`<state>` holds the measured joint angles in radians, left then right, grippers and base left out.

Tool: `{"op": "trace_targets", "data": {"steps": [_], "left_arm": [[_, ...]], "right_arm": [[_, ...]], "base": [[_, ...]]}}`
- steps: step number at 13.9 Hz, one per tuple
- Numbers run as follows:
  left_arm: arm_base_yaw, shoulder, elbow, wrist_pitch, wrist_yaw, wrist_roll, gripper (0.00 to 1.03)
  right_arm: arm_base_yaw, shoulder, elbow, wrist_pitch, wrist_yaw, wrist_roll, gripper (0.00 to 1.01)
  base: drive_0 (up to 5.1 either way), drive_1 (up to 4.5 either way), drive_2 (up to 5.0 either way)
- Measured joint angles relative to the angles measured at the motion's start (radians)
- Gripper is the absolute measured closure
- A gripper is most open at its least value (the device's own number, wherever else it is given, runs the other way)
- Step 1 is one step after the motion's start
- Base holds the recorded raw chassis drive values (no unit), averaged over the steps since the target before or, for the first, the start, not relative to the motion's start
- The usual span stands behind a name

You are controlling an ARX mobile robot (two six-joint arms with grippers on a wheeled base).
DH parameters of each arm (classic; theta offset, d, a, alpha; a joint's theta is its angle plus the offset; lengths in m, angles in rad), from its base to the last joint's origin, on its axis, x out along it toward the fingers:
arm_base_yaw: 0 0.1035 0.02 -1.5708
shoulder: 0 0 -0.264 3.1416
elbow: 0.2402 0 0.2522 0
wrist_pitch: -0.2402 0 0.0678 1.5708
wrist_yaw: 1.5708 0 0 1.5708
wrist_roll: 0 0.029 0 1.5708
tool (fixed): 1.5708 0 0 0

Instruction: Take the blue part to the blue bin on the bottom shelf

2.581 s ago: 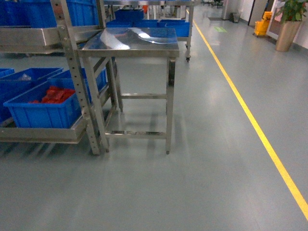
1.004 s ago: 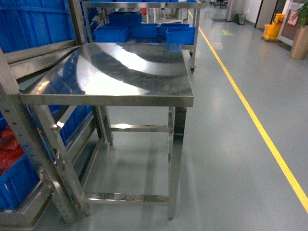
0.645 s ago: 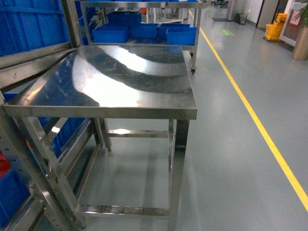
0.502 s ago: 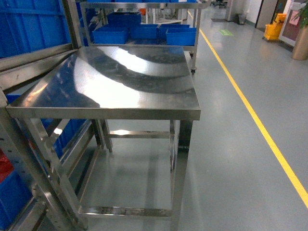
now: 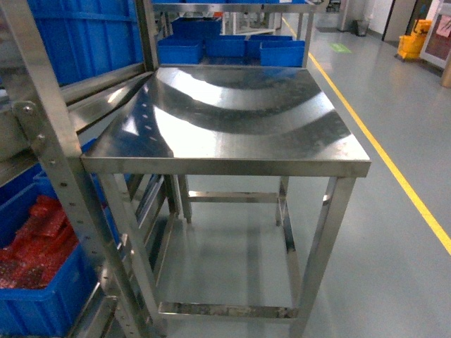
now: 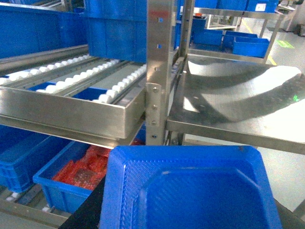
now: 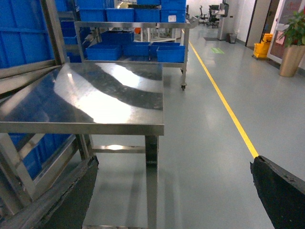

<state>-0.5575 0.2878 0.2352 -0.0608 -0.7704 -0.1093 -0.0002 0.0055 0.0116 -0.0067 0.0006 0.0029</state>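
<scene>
Only the left wrist view shows the blue part; tool state unclear.

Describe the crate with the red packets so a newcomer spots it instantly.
Start at the flat-topped steel table and look left to the perforated rack upright. Low behind it sits a blue crate. Unlike the blue bins beyond the table, it is filled with red crinkly packets.

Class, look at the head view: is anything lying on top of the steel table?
No, the steel table shows only a bare, shiny top with reflections, and nothing rests on it.
</scene>
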Motion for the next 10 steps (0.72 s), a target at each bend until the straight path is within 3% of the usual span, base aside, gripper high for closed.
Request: {"op": "trace_targets", "data": {"steps": [7, 10], "left_arm": [[0.000, 0.000, 0.000, -0.001, 0.000, 0.000, 0.59], [0.000, 0.000, 0.000, 0.000, 0.000, 0.000, 0.60]], "right_arm": [[0.000, 0.000, 0.000, 0.003, 0.000, 0.000, 0.03], [0.000, 0.000, 0.000, 0.002, 0.000, 0.000, 0.03]], "base": [[0.1, 4.38, -4.3], [-5.0, 2.45, 2.5]]}}
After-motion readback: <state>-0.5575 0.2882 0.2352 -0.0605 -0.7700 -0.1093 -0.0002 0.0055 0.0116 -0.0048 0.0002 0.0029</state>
